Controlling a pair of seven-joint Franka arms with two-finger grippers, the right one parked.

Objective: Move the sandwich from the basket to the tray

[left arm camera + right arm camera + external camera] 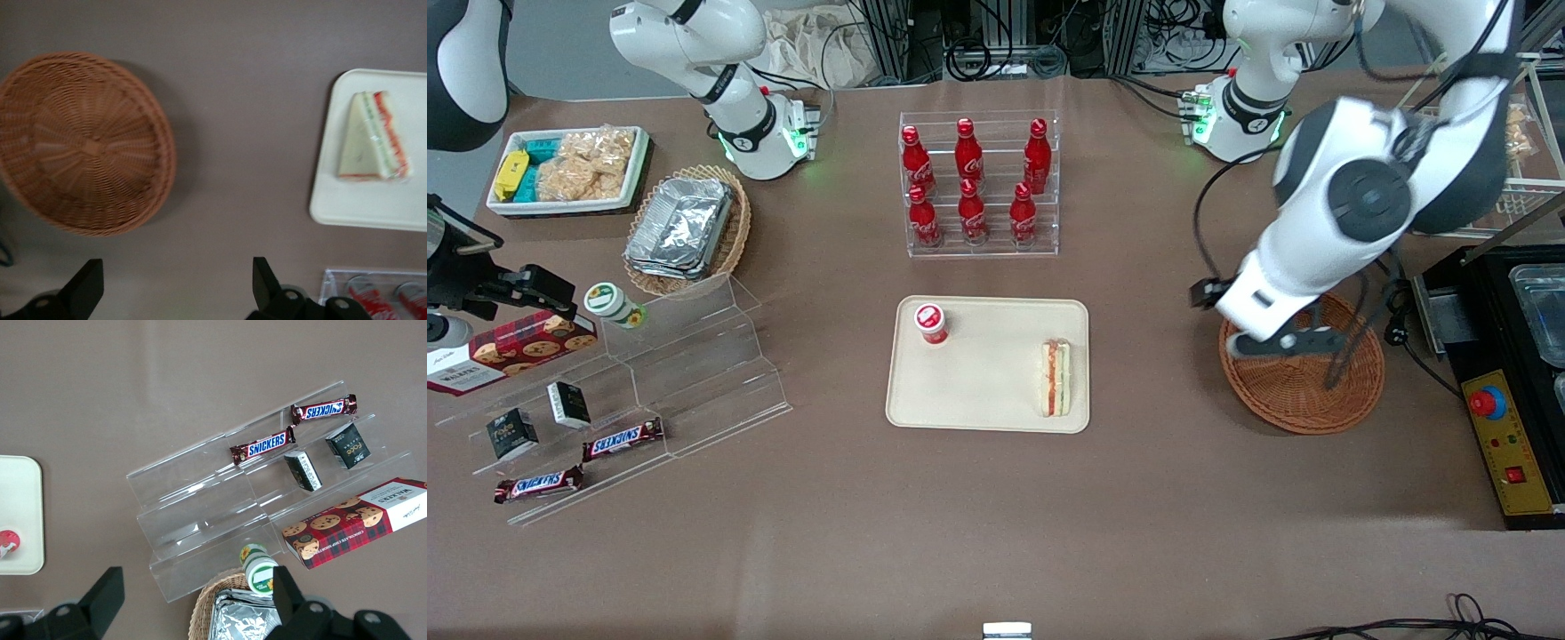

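1. The triangular wedge of pale bread with red and green filling, the sandwich, was seen lying on the flat beige rectangular tray, close to the tray's edge nearest the working arm and well apart from the jaws.
2. The round reddish-brown wicker basket was found with nothing in it in the wrist view; the placing itself was therefore judged done, with only the retreat left.
3. The left arm's two-finger gripper was held above the basket's rim; its jaws were seen spread wide with nothing between them, and its dark fingertips were clear of the wicker.
4. For a clean retreat, the jaws were judged best kept apart and lifted straight up, so that neither fingertip would catch the basket's raised rim and drag it across the brown table.
5. Any sideways travel was judged best made away from the tray, since the sandwich sat near the tray's rim and a brush might push it over the low edge.
6. The small red-capped cup on the tray, farther from the jaws than the sandwich, was judged safe provided the tray itself was not nudged.
7. The clear rack of red bottles was kept in mind as the tallest thing near the retreat path.
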